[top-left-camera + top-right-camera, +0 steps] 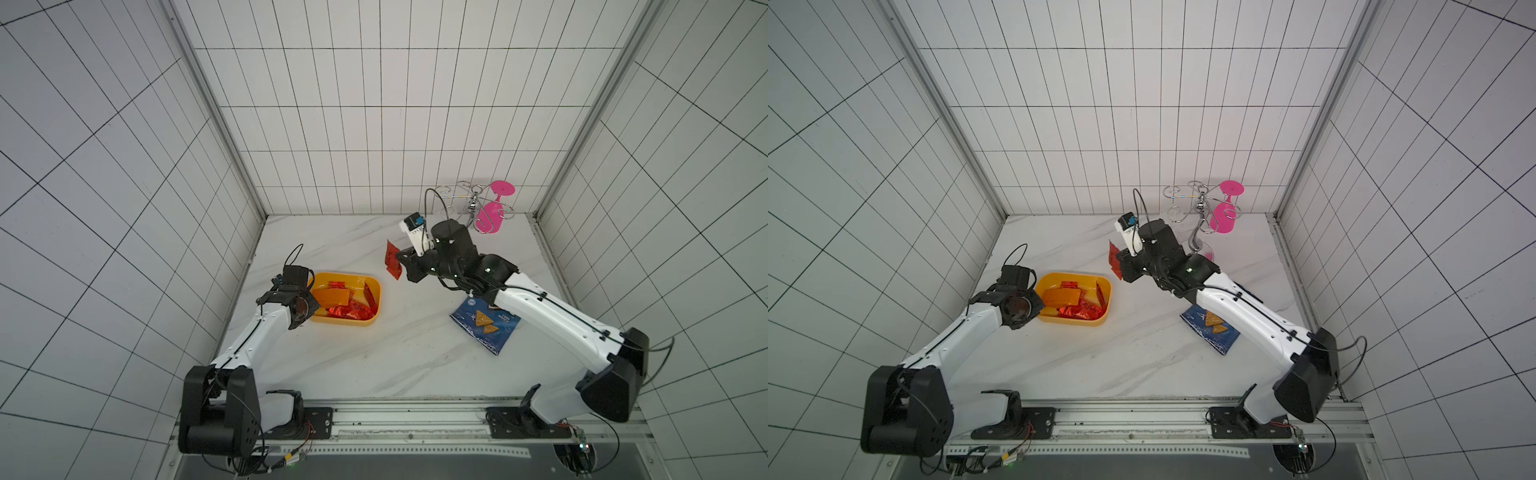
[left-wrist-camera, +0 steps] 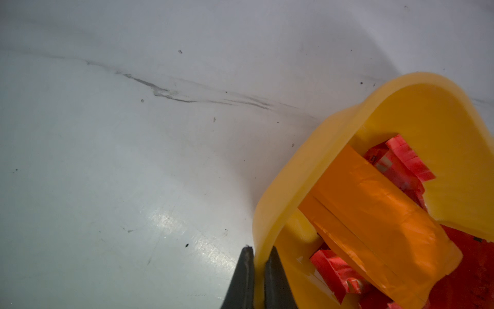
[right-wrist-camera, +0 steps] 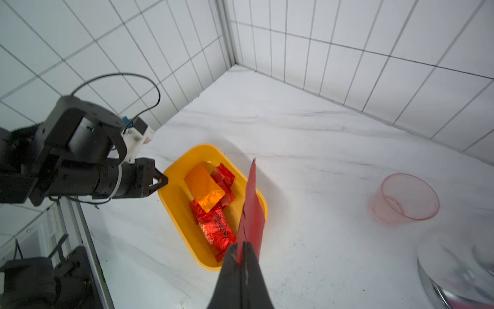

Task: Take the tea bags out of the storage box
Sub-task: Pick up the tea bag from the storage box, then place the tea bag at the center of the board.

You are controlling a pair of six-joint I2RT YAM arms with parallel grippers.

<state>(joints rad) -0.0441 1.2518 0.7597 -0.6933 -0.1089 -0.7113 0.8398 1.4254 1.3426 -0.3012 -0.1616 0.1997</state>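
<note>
Findings, left side first.

**Left gripper**: clamped on the end wall of the storage box, one finger outside the rim and one inside. I judge this a steadying hold. I would hold it firm and level so the tub neither skids nor tips during unloading.

**Box contents:** an orange tea bag lies uppermost, just ahead of the left fingertips and slanted across the pile. The red tea bags sit beneath and beyond it as crumpled foil, one propped against the far wall (overlap stops me giving a firm count). The box is far from empty.

**Right gripper**: pinched shut on the edge of one red sachet, which stands edge-on ahead of the fingertips. In both top views it hangs raised and clear of the box rim, off the end away from the left gripper.

**Step in hand, as I judge it:** set this sachet on bare table.
- Carry it further from the tub.
- Lower until the foil is close to the surface.
- Only then release. The pinch is on one edge, so a fast move may swing or slip it.

**Other items:** a pink cup stands well off to the side of the right gripper and looks empty. A blue chip bag lies behind the gripper, partly under the forearm. Avoid both.
</note>
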